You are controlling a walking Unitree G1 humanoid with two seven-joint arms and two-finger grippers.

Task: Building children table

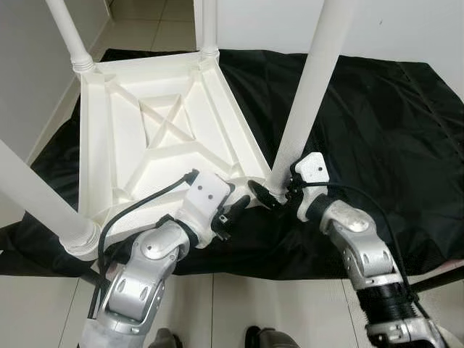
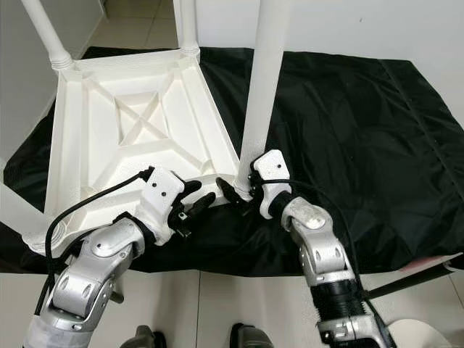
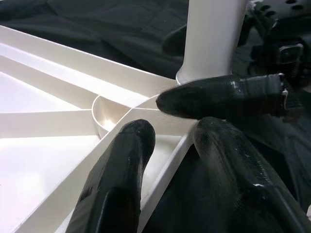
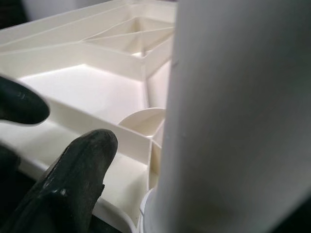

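Observation:
A white plastic children's table (image 1: 116,130) lies upside down on a black cloth (image 1: 377,123), its legs pointing up. My left gripper (image 1: 235,208) is at the near corner, open around the table's rim (image 3: 167,160), with one finger (image 3: 121,170) inside the wall and one outside. My right gripper (image 1: 270,190) is at the base of the near right leg (image 1: 312,87). Its visible finger (image 4: 73,179) lies in front of the leg's socket, with a gap to the leg (image 4: 233,116); the other finger is hidden behind the leg.
Three more legs stand in the other corners: far left (image 1: 69,32), far middle (image 1: 208,25) and near left (image 1: 36,196). A wall runs along the left. Pale tile floor (image 1: 290,304) lies in front of the cloth, with my feet (image 1: 268,337) at its edge.

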